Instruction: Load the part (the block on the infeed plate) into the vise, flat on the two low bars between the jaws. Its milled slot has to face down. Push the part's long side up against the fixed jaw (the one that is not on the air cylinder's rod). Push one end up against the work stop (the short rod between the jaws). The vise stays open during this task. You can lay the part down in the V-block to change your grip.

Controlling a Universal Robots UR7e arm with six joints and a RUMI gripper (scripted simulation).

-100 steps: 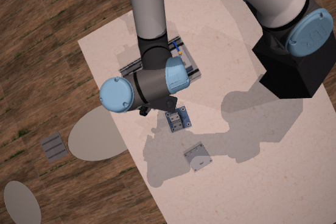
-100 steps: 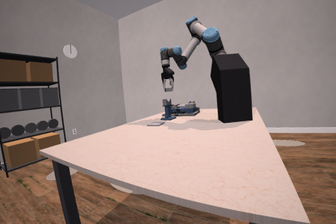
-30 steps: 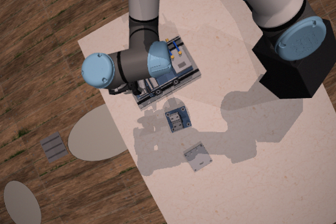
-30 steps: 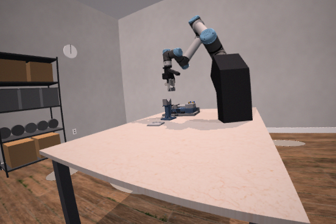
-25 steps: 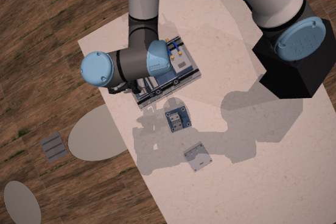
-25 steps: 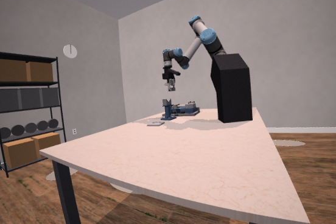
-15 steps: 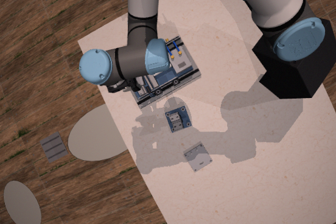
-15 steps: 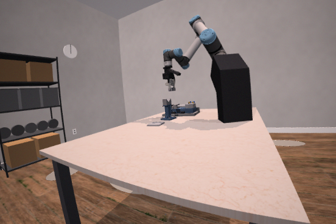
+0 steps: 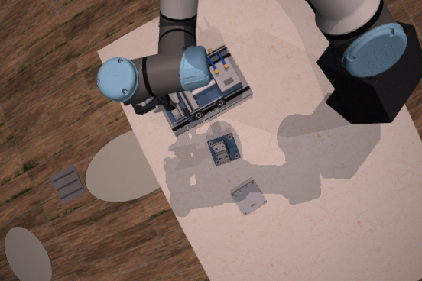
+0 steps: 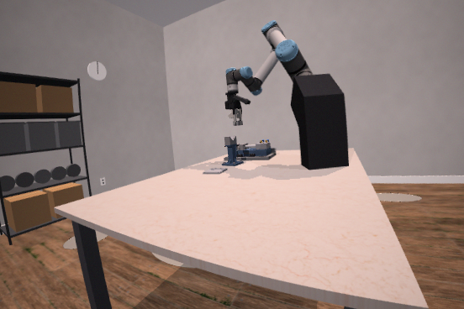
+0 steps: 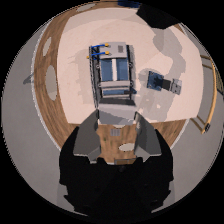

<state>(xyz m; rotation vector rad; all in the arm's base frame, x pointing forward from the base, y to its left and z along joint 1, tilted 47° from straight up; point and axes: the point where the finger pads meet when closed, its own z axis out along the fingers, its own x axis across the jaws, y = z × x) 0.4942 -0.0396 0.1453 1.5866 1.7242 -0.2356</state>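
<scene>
My gripper (image 10: 237, 120) hangs high above the table, over the end of the vise (image 9: 209, 88) nearest the table's edge. It is shut on the part (image 11: 117, 116), a grey block seen between the fingertips in the wrist view. I cannot tell which way its slot faces. The vise (image 11: 110, 70) is open, with blue bars between its jaws and the air cylinder with blue hoses at the far end. In the top view the wrist hides the gripper (image 9: 173, 104) and part of the vise. The infeed plate (image 9: 248, 196) is bare.
The blue V-block (image 9: 223, 150) stands between the vise and the infeed plate, also in the wrist view (image 11: 156, 81). The black robot pedestal (image 9: 367, 75) is at the right. The table's edge runs close to the vise on the left.
</scene>
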